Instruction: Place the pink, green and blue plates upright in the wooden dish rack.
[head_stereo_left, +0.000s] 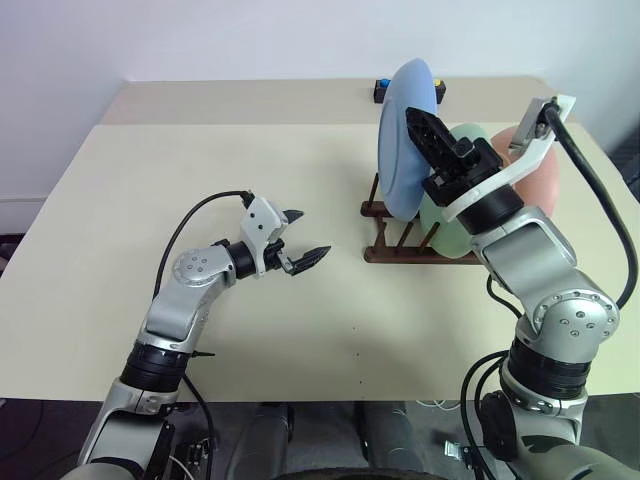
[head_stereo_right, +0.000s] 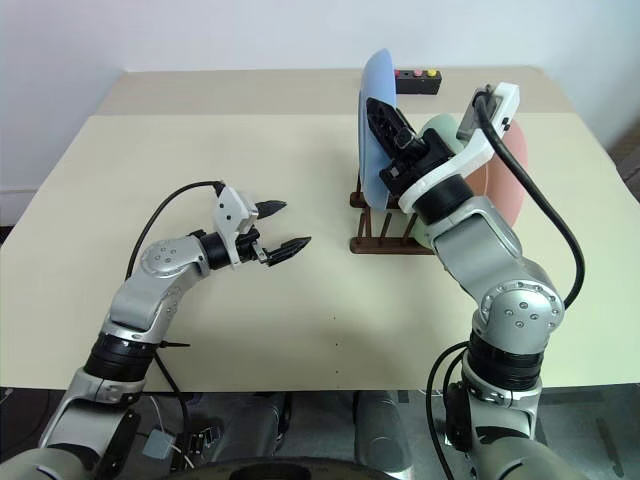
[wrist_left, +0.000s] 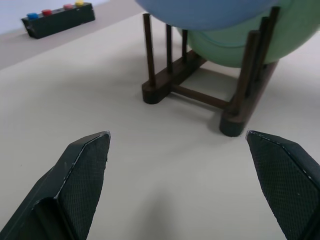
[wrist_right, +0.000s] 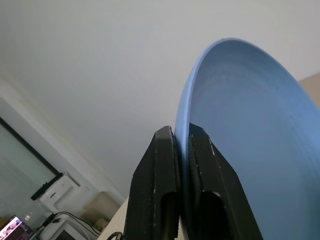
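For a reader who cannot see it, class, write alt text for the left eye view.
The right pincer grips the rim of an upright blue plate at the wooden dish rack, where green and pink plates already stand. The left pincer hovers open over the beige table.

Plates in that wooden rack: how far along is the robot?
The green plate and pink plate already stand in the wooden dish rack. The right gripper pinches the blue plate, upright at the rack; letting go remains. The left gripper waits open.
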